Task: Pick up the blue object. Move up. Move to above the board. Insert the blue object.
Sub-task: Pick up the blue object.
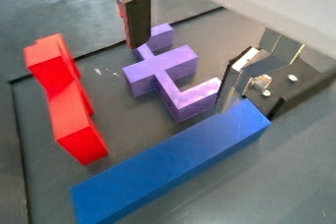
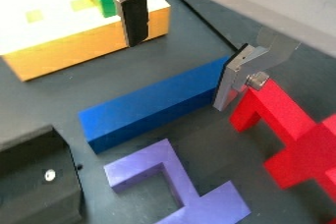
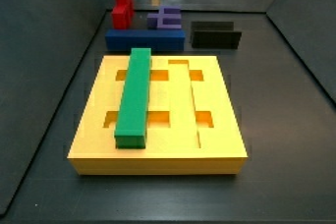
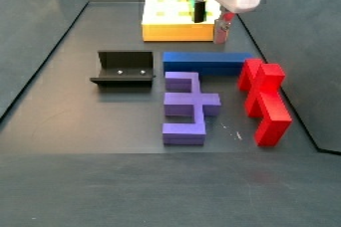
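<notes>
The blue object (image 2: 151,105) is a long dark-blue bar lying flat on the dark floor beside the board; it shows in a wrist view (image 1: 171,164) and in both side views (image 3: 128,41) (image 4: 206,62). The board (image 3: 223,135) is a large yellow block with grooves and cut-outs, also seen in a side view (image 4: 180,34) and a wrist view (image 2: 66,51). My gripper (image 2: 184,51) is open and empty. It hangs above the blue object's middle, not touching it, with the jaws wide apart. It also shows in a side view (image 4: 213,18).
A long green bar (image 3: 136,95) lies in a groove of the board. A purple E-shaped block (image 4: 186,107) and a red piece (image 4: 264,97) lie next to the blue object. The fixture (image 4: 127,69) stands beside them. Dark walls enclose the floor.
</notes>
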You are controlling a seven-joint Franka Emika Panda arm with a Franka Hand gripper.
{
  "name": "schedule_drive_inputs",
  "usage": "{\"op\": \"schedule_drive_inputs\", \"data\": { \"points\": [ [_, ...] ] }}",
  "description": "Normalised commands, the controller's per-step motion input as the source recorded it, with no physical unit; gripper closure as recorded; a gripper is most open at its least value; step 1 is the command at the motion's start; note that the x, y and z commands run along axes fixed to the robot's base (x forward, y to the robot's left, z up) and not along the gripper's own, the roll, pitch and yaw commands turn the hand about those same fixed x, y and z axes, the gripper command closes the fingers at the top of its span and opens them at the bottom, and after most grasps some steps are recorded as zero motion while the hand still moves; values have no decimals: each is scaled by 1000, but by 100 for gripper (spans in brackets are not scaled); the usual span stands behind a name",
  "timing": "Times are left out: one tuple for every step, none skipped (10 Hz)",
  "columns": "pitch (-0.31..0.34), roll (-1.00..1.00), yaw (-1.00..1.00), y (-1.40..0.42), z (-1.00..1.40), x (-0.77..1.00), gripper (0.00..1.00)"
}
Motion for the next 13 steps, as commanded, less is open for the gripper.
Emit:
{"op": "schedule_drive_inputs", "data": {
  "points": [
    [0, 0, -546, -197, -111, 220, 0],
    [4, 0, -506, -223, -209, 126, 0],
    [39, 0, -400, -231, -240, 94, 0],
    [0, 0, -400, -189, -291, 23, 0],
    [0, 0, -323, -117, -214, 0, 0],
    [0, 0, -191, 0, -89, 0, 0],
    [0, 0, -71, 0, -29, 0, 0],
    [0, 0, -63, 0, -20, 0, 0],
    [0, 0, 0, 0, -29, 0, 0],
    [0, -44, 0, 0, -217, 46, 0],
    [-46, -63, -46, 0, -529, 0, 0],
    [-59, -14, -29, 0, -654, -6, 0],
    [-71, -26, -29, -17, -577, -126, 0]
  ]
}}
